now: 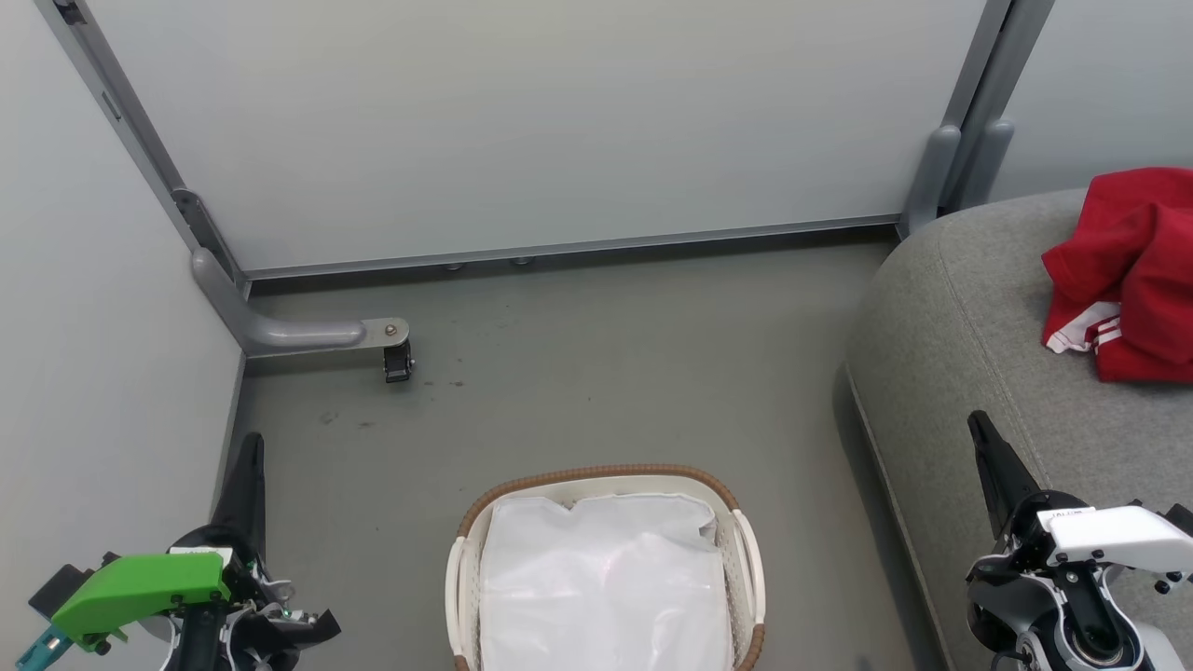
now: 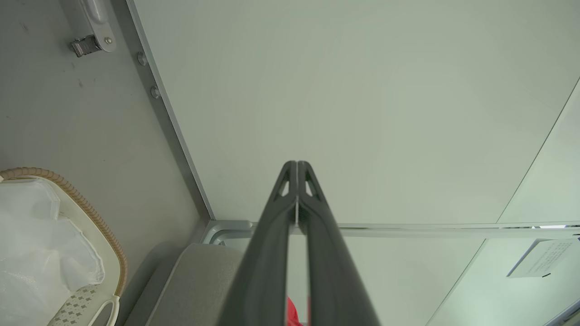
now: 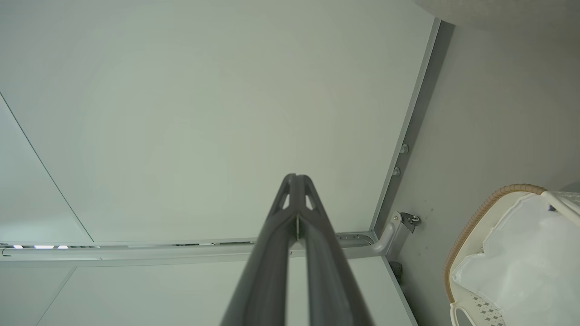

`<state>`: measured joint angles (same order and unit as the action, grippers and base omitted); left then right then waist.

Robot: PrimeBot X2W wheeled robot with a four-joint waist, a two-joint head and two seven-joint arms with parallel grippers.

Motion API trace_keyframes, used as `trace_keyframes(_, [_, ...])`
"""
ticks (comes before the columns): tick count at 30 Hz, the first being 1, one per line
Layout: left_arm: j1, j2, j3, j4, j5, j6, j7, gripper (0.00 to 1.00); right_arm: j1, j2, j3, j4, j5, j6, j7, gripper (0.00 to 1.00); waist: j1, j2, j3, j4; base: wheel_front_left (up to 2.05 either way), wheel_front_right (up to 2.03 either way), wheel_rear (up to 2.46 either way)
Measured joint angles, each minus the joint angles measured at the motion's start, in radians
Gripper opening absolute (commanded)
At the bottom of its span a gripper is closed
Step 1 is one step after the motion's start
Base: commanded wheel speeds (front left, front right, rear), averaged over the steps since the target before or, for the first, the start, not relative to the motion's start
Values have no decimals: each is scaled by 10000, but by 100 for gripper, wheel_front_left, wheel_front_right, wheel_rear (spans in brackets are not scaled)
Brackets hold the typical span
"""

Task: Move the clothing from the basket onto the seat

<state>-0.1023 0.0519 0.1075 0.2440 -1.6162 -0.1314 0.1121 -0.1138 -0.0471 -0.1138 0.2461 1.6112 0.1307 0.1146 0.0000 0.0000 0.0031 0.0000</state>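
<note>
Red clothing [image 1: 1132,270] is lying bunched on the grey sofa seat [image 1: 969,354], well apart from the basket [image 1: 596,473]. The basket is sitting on the floor [image 1: 606,373], holding just its white sheet lining [image 1: 606,578], so the transfer is looking finished. The left hand [image 1: 252,440] and right hand [image 1: 977,421] are hanging low on either side of the basket, each clenched tight on nothing and pointing towards the wall panel [image 1: 559,121]. They are probably parking clear because nothing is left to lift.
</note>
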Motion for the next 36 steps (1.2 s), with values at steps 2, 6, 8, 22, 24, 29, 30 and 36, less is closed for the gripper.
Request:
trace_keyframes(2, [0,0,2,-2,2,0,0,0,0,0,0,0,0,0,0,0,0,0,0,0,0,0,0])
trace_keyframes(6, [-1,-2,6,0,2,0,6,0,0,0,0,0,0,0,0,0,0,0,0,0,0,0,0])
trace_keyframes(8, [-1,-2,8,0,2,0,8,0,0,0,0,0,0,0,0,0,0,0,0,0,0,0,0])
trace_keyframes(22, [-2,-4,19,4,4,0,10,0,1,0,0,0,0,0,0,0,0,0,0,0,0,0,0])
trace_keyframes(24, [-2,-4,21,4,4,0,10,0,1,0,0,0,0,0,0,0,0,0,0,0,0,0,0])
trace_keyframes(29, [-3,-6,25,0,4,0,10,0,1,-2,0,0,0,0,0,0,0,0,0,0,0,0,0])
trace_keyframes(30, [-3,-6,27,6,4,0,10,0,1,-2,0,0,0,0,0,0,0,0,0,0,0,0,0])
trace_keyframes(36, [-3,-8,31,4,4,0,10,0,1,-2,0,-2,0,0,0,0,0,0,0,0,0,0,0])
